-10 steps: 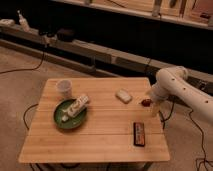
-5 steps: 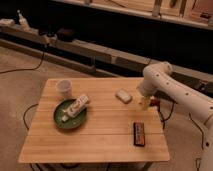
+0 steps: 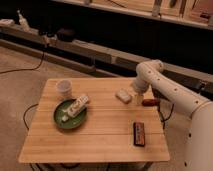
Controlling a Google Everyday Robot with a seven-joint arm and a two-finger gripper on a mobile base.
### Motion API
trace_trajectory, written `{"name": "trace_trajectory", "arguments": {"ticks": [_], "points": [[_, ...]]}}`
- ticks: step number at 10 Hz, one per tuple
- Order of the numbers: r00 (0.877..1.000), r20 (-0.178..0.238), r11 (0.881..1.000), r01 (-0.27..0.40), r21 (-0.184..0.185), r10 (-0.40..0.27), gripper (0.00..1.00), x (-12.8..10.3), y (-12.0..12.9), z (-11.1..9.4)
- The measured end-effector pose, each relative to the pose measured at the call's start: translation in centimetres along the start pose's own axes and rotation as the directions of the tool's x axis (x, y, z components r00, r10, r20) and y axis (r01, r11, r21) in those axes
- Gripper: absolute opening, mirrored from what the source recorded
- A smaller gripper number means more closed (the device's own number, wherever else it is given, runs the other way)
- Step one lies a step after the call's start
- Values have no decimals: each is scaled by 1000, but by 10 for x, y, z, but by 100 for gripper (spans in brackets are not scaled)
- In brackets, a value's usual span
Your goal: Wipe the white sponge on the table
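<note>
Camera view: the white sponge [image 3: 123, 95] lies on the table [image 3: 100, 135] toward its far right part, just left of the lowered gripper [image 3: 138, 98]; whether the gripper is spread or closed cannot be told; the sponge is small, off-white, rounded, lying flat.

White cup [image 3: 64, 87] beside green plate [image 3: 75, 123] holding bottle [image 3: 78, 105]; dark bar [image 3: 138, 134] apart.
</note>
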Motion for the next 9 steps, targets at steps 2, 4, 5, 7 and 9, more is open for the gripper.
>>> {"name": "trace_trajectory", "arguments": {"ticks": [2,4,5,7,9], "points": [[1000,0,1000,-8,-30,8,80,-2,-7,15],[1000,-5,998,-17,-60,17,80,-5,-12,29],[1000,-3,997,-28,-79,28,80,-9,-13,38],[999,-2,994,-48,-95,48,80,-13,-14,48],[997,-7,992,-78,-97,78,80,-13,-21,54]]}}
